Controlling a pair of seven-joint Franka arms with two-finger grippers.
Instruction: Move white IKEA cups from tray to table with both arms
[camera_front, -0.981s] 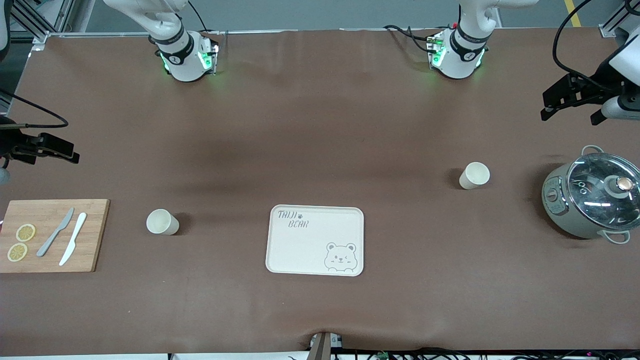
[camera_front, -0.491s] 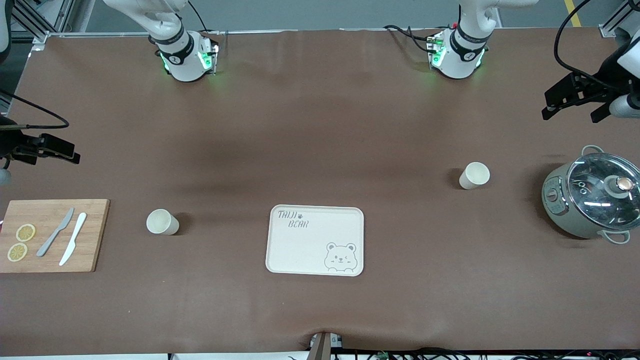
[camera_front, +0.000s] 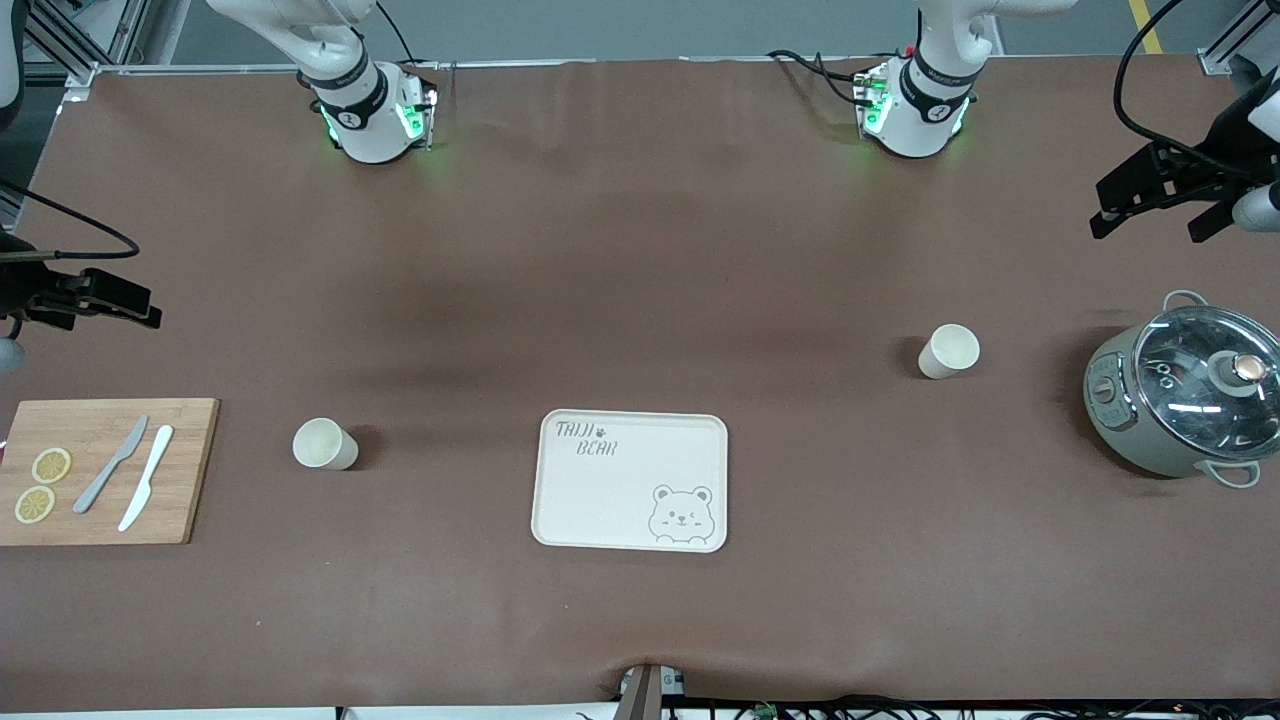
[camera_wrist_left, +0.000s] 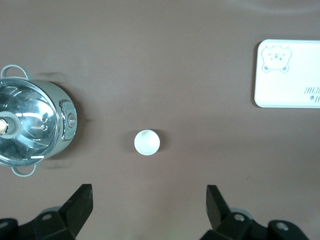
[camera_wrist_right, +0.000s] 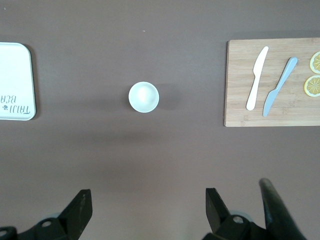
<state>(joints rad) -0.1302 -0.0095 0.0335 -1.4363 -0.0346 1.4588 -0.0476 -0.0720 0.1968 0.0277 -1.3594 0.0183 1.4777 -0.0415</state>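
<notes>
Two white cups stand upright on the brown table. One cup is between the cutting board and the tray; it also shows in the right wrist view. The other cup is beside the pot; it also shows in the left wrist view. My left gripper hangs open and empty high over the left arm's end of the table, its fingers wide apart. My right gripper hangs open and empty over the right arm's end. Neither gripper touches a cup.
A cream bear-print tray lies mid-table, nearer the front camera than both cups. A wooden cutting board with two knives and lemon slices lies at the right arm's end. A grey pot with a glass lid stands at the left arm's end.
My left gripper has risen slightly. The right gripper, the cups and the tray have not visibly moved.
</notes>
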